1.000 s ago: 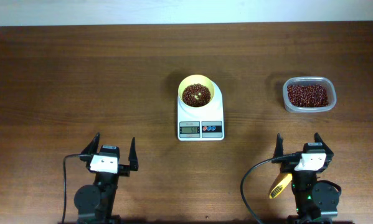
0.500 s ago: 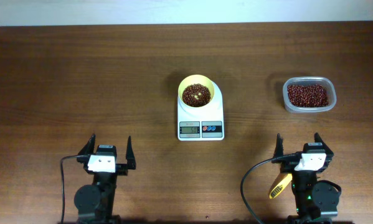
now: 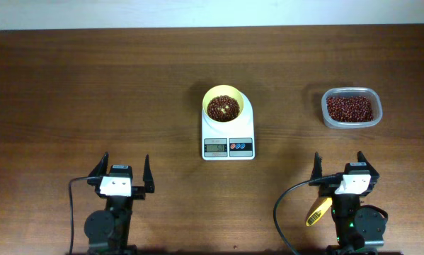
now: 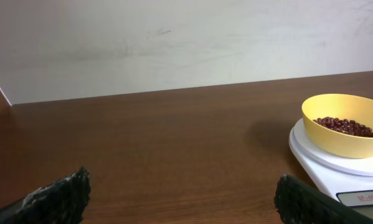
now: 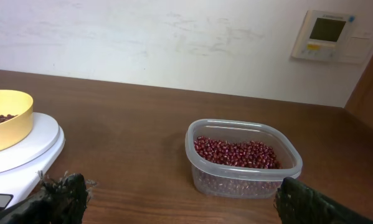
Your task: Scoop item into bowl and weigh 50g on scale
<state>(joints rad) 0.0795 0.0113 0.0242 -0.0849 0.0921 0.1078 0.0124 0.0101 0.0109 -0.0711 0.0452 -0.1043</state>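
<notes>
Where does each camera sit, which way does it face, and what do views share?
Overhead: above the table, looking straight down on scale, bowl of beans, tub; left end effector, right end effector show.
Left wrist: low at the near edge, facing the wall; own fingertips below, bowl at right.
Right wrist: likewise; own fingertips below, tub ahead.
All three share bowl and scale.

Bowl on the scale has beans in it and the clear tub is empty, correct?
No: the clear tub is not empty; it holds beans, as the right wrist view shows. The bowl on the scale does have beans.
</notes>
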